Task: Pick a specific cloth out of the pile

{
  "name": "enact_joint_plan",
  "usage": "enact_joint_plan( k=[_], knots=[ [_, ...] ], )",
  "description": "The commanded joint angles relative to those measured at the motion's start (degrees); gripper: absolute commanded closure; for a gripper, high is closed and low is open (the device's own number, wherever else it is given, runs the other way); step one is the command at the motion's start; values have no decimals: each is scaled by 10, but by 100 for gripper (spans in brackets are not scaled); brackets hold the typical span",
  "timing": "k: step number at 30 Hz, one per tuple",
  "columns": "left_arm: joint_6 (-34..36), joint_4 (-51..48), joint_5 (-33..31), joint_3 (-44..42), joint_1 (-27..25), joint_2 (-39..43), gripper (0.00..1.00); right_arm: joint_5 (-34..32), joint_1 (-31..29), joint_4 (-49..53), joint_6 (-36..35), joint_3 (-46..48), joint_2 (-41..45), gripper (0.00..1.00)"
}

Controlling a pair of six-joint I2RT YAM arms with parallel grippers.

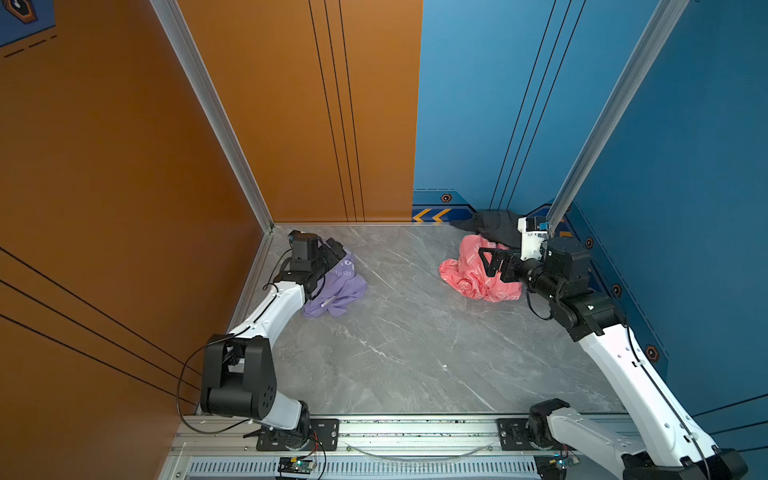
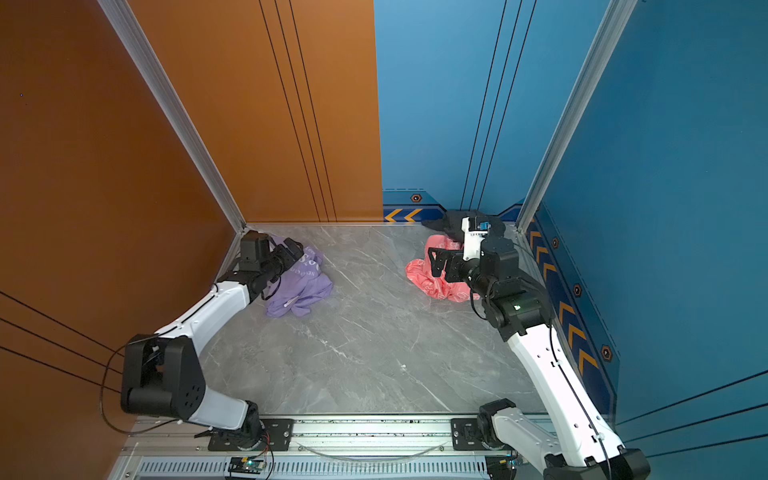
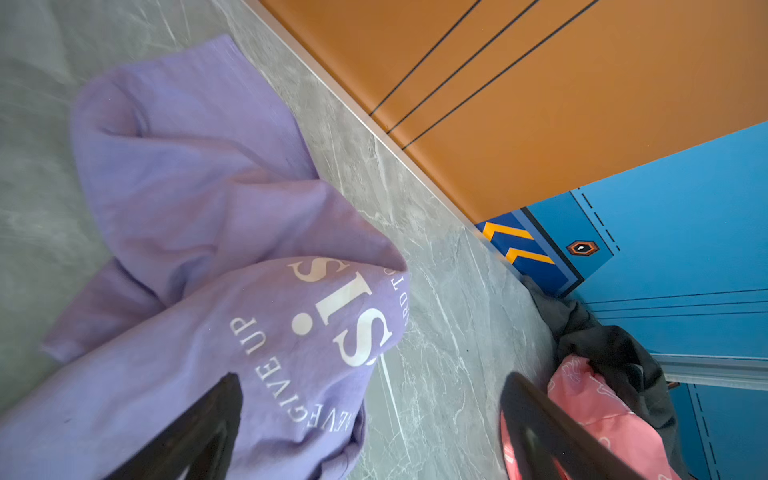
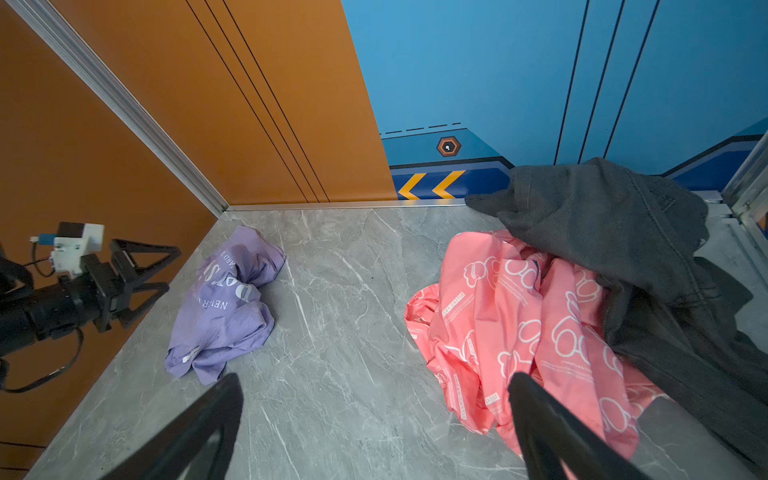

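The lavender-purple cloth (image 1: 337, 287) (image 2: 303, 286) with white lettering lies crumpled on the grey marble table near the far left corner, apart from the pile. My left gripper (image 1: 334, 253) (image 2: 293, 250) hovers over the cloth's far end with its jaws wide open; in the left wrist view the cloth (image 3: 208, 187) lies under one finger and the left gripper (image 3: 370, 386) holds nothing. The pile (image 1: 478, 266) at the far right is a coral-pink cloth (image 4: 519, 316) with a dark grey cloth (image 4: 615, 232) draped over it. My right gripper (image 1: 484, 262) (image 4: 374, 382) stands open over the pink cloth's left edge.
An orange wall (image 1: 124, 166) runs along the left and back left, a blue wall (image 1: 685, 166) along the back right and right. Aluminium posts (image 1: 216, 116) stand at the far corners. The arm bases sit on a rail (image 1: 415, 432) at the table's front edge.
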State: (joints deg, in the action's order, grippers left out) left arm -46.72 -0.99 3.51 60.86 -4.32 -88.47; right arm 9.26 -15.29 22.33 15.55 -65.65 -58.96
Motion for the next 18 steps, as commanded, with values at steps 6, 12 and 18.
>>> enact_joint_plan(
  k=[6,12,18],
  knots=[
    [-16,66,51,22,-6,-136,2,12,6,4,15,6,6,0],
    [-1,73,53,-1,-18,-203,2,15,6,5,19,2,0,0],
    [14,73,41,-37,-20,-200,2,18,7,4,22,-2,-6,0]
  ],
)
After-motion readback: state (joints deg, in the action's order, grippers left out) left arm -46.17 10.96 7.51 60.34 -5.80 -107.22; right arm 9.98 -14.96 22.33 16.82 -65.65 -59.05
